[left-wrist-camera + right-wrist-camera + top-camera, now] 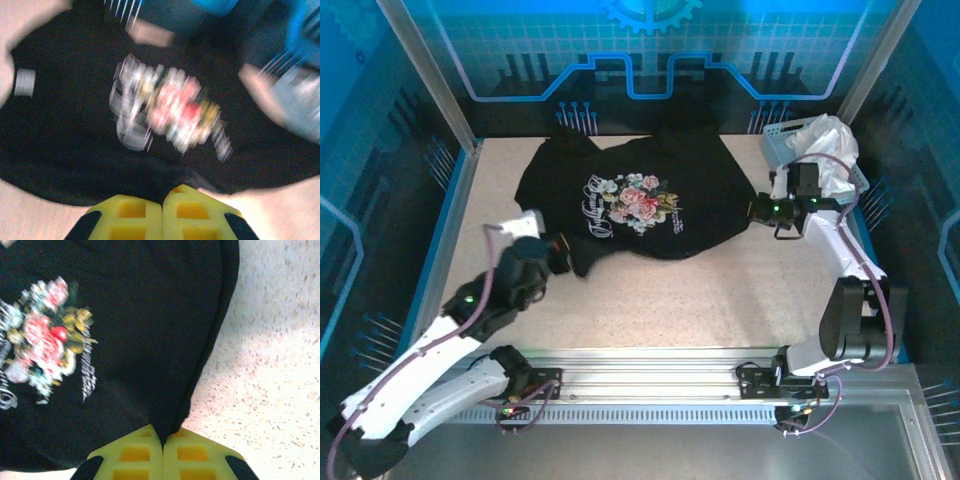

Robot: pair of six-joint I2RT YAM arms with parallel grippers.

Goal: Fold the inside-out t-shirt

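Between left end effector (562,256) and right end effector (756,212), each pinching its edge, lies the t-shirt (695,205).

We see a speckled beige table (720,300). On its far half lies the black t-shirt (710,200), spread out with the floral print up, and in the far right corner sits a basket (777,142) holding white cloth (823,135).
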